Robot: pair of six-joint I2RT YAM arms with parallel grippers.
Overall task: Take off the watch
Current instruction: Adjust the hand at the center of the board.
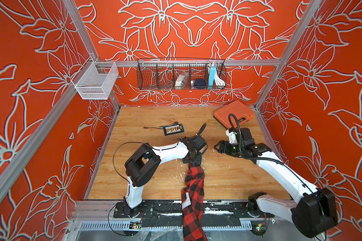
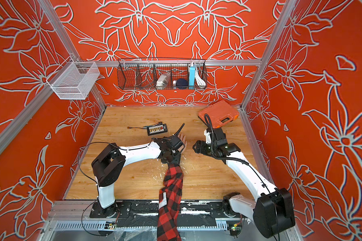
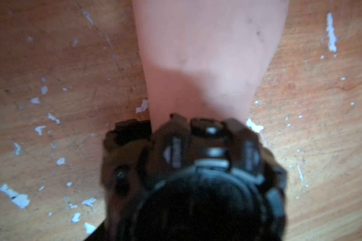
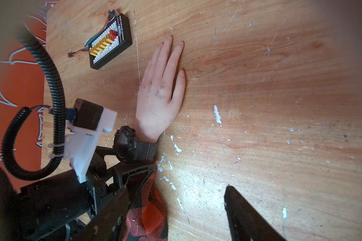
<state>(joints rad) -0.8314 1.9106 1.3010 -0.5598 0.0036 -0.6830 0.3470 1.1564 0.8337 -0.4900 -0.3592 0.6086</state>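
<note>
1. Red walls with pale flower outlines enclose a scuffed wooden bench (image 1: 228, 179) flecked with white.
2. Both top views show a limp red-and-black checked sleeve (image 1: 193, 187), a ribbed orange tool case (image 1: 234, 113) and a black wire basket (image 1: 146, 73). The left end effector (image 2: 172, 157) covers the wrist there.
3. Only the wrist views show the watch (image 4: 130, 146): round, chunky and black, strapped around the wrist of a pale, smudged hand (image 4: 159, 100) lying flat.
4. The left wrist view shows it close and blurred.
5. The left end effector is at the watch; whether it grips, I cannot tell.
6. The right end effector (image 1: 217, 147) hangs wide beside the hand, holding nothing.
7. A black connector board (image 4: 110, 41) with yellow sockets lies near the fingertips.
</note>
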